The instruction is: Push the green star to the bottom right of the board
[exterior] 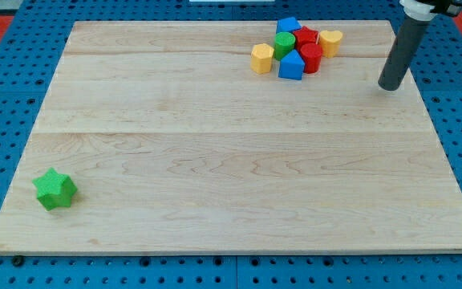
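Note:
The green star (54, 189) lies near the bottom left corner of the wooden board (231, 152). My tip (389, 86) is at the view's upper right, near the board's right edge, far from the star. It touches no block. The nearest blocks are in a cluster to its left.
A cluster of blocks sits at the top right of the board: a yellow block (262, 58), a blue block (291, 65), a red block (310, 57), a green block (285, 42), another blue block (288, 26), another red block (305, 36) and a yellow block (330, 41).

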Robot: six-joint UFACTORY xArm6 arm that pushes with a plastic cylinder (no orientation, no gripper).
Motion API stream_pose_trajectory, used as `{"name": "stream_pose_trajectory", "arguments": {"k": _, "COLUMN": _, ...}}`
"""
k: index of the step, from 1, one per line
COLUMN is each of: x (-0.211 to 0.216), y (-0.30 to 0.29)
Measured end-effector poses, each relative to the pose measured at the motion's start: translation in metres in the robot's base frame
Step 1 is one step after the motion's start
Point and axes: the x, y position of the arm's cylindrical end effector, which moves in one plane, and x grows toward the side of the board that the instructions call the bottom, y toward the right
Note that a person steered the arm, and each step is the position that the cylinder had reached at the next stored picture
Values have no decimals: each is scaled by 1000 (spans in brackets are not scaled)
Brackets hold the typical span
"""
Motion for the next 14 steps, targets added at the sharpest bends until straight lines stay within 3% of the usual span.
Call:
{"name": "stream_pose_trajectory", "arguments": {"k": 1, "x": 8, "y": 0}}
{"name": "stream_pose_trajectory", "arguments": {"k": 2, "x": 61, "y": -20}}
{"name": "stream_pose_trajectory", "arguments": {"k": 3, "x": 123, "y": -74}}
{"name": "stream_pose_trajectory", "arguments": {"k": 5, "x": 234, "y": -242}}
{"name": "stream_pose_trajectory", "arguments": {"k": 6, "x": 262, "y": -324}}
{"name": "stream_pose_trajectory", "arguments": {"k": 8, "x": 262, "y": -383}}
{"name": "stream_pose_trajectory", "arguments": {"k": 10, "x": 262, "y": -542}}
{"name": "stream_pose_trajectory", "arguments": {"k": 12, "x": 178, "y": -527}}
{"name": "stream_pose_trajectory", "arguments": {"k": 14, "x": 178, "y": -455}}
